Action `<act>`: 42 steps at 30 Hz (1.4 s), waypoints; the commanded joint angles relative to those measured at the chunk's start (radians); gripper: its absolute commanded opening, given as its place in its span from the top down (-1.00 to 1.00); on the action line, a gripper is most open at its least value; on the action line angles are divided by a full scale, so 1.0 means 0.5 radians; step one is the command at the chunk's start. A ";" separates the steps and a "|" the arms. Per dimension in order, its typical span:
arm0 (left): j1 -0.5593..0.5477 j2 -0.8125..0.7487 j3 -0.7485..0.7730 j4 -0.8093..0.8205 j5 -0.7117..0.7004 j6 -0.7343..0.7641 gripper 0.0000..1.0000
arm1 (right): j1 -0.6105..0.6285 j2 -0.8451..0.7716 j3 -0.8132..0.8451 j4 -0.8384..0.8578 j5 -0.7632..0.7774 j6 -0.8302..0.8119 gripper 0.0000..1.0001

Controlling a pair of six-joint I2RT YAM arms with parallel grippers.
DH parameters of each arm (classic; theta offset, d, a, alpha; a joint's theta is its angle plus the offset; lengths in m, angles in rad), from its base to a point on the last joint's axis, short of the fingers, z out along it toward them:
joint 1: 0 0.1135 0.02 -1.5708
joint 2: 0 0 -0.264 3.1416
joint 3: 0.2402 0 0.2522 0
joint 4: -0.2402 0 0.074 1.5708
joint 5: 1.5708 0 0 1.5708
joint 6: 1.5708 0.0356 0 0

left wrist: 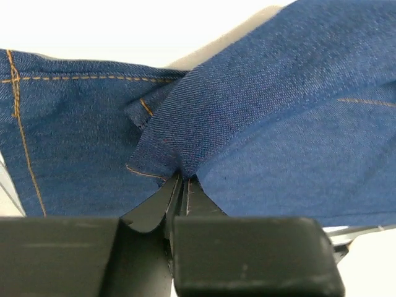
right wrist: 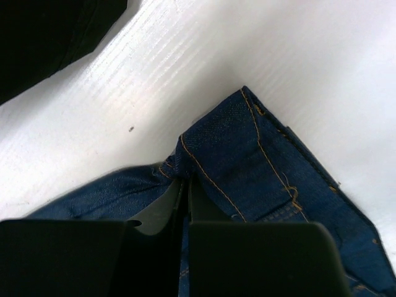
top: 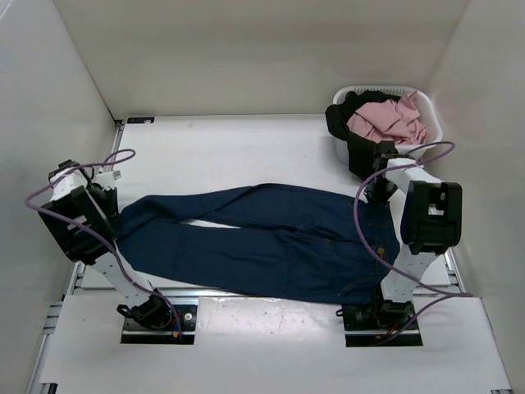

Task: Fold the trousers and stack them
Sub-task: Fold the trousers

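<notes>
Two grips on jeans [top: 271, 238] | my left gripper [left wrist: 184, 178] low at leg hems, clamped on denim fold | my right gripper [right wrist: 185, 180] low, pinching waistband corner | jeans flat across table [top: 213, 148]

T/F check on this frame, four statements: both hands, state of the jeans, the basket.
1. The left hand is shut on the trousers at the leg end. True.
2. The right hand hangs open, holding nothing. False: it is shut on the trousers too, at the waist end.
3. The trousers are folded in half. False: they lie stretched out at full length.
4. The pink cloth lies in the basket. True.
</notes>
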 commanded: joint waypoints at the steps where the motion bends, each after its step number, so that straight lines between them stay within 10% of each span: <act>1: 0.037 -0.191 0.073 -0.172 0.055 0.135 0.72 | 0.002 -0.142 0.023 -0.120 0.131 -0.103 1.00; 11: 0.058 -0.691 0.300 -0.525 0.086 0.375 0.72 | 0.002 -0.222 -0.013 -0.120 0.149 -0.122 1.00; 18: -0.043 0.015 0.697 -0.504 -0.009 0.219 0.68 | 0.002 -0.109 0.109 -0.142 0.131 -0.180 1.00; 27: -0.184 0.662 1.325 -0.344 -0.224 -0.153 -0.27 | 0.021 -0.005 0.192 -0.197 0.149 -0.199 1.00; 35: -0.184 -0.157 0.284 0.030 -0.426 -0.104 -0.47 | 0.039 -0.045 0.088 -0.178 0.168 -0.199 1.00; 42: -0.018 -0.182 -0.144 0.232 -0.377 -0.086 -0.41 | 0.058 -0.045 0.106 -0.178 0.168 -0.217 1.00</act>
